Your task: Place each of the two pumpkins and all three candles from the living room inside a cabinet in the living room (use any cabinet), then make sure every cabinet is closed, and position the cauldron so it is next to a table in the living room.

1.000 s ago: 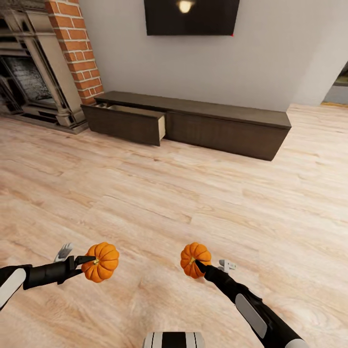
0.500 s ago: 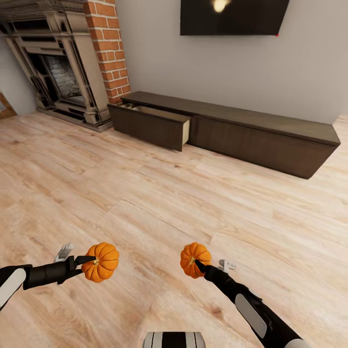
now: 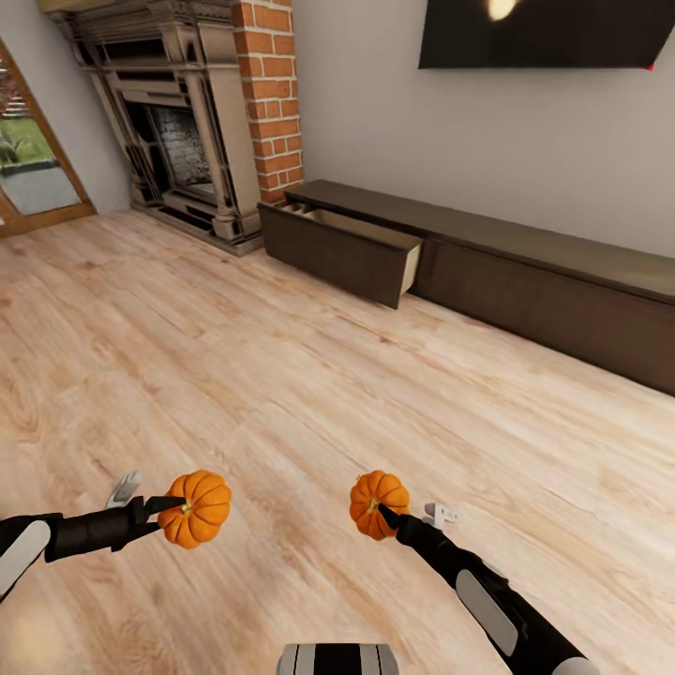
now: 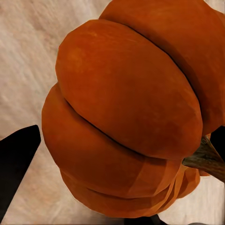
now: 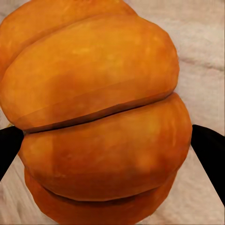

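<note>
I hold one orange ribbed pumpkin in my left gripper, which is shut on it low over the wood floor. A second pumpkin is clamped in my right gripper. Each wrist view has its pumpkin up close, with black fingers at its sides. The long dark-brown cabinet runs along the far wall. Its left drawer is pulled out, showing a beige inside.
A brick column and a stone fireplace stand left of the cabinet. A dark TV hangs on the wall above it. A glass door shows at far left. Light wood floor stretches between me and the cabinet.
The whole view has swung to the left: cabinet, fireplace and TV have shifted right in the picture. Both grippers and their pumpkins hold the same place before me.
</note>
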Controlling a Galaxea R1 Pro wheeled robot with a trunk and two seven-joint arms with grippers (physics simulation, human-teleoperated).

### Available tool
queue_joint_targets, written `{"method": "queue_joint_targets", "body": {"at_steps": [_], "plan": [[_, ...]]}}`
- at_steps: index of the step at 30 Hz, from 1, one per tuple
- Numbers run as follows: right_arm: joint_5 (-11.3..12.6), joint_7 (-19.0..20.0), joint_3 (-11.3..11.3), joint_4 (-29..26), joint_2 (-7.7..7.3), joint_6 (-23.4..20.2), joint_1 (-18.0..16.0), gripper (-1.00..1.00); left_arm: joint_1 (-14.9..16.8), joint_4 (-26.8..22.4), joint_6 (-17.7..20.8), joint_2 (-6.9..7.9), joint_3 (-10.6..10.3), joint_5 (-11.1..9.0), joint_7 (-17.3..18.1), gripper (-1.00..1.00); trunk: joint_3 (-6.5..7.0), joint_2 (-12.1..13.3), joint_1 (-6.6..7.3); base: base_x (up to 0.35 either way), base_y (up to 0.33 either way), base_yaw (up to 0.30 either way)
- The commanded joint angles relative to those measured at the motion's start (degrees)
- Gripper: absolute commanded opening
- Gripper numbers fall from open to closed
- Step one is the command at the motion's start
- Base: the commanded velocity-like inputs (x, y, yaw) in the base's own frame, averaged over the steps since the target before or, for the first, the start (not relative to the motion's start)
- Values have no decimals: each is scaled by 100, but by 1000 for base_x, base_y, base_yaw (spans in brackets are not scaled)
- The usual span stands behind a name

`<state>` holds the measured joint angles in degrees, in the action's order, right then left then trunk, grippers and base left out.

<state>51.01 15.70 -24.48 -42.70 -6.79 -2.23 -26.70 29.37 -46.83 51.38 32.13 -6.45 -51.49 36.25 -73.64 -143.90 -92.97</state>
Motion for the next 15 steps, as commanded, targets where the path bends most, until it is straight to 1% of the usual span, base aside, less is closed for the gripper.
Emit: {"method": "queue_joint_targets", "body": {"at_steps": [1,11,15], "plan": [[67,3,-13,-10,-6,-19,-2,-100,8,-1,30,4,-14,-54,-13,-100,-4,-2,-2,331,0,287],[67,3,-13,-10,-7,-11,-2,-100,9,-1,30,4,-21,-54,-13,-100,-4,-2,-2,331,0,280],[67,7,-13,-12,-7,-6,-2,-100,10,-1,30,4,-19,-53,-11,-100,-4,-2,-2,331,0,70]]}}
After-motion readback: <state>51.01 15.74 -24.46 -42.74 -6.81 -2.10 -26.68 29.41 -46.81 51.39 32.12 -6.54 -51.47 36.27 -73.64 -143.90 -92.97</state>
